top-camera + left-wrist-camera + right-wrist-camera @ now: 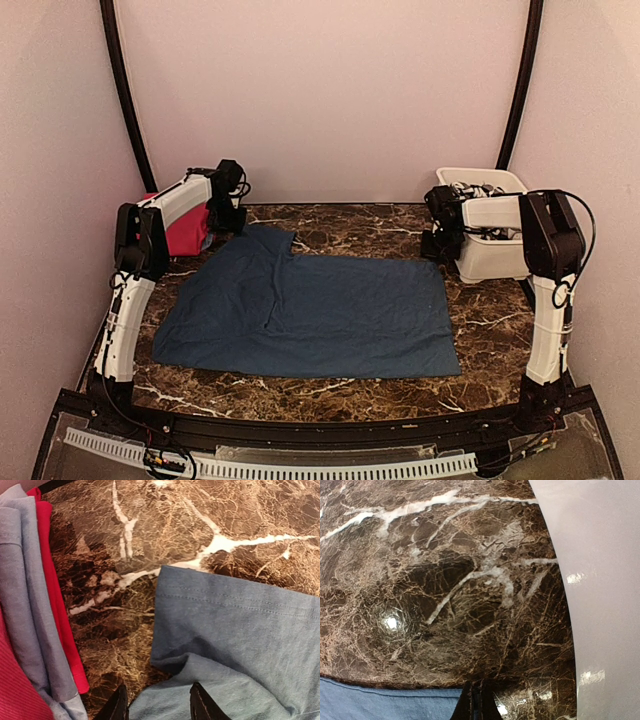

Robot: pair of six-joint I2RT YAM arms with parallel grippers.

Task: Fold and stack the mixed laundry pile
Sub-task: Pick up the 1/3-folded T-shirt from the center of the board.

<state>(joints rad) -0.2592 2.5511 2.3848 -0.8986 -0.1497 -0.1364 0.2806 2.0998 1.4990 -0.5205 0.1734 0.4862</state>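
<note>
the navy garment (pixel 310 310) lies long axis left-right; the open left end effector (pixel 158 694) hovers over its far-left sleeve, the closed right end effector (pixel 477 695) beside its far-right corner.

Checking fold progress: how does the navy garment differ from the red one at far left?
The navy garment lies spread open across the table; the red garment sits folded in the far-left corner. The navy garment covers far more surface than the red garment. Both are cloth.

Red garment (pixel 186 236) (partly behind left arm (pixel 180 197))
</note>
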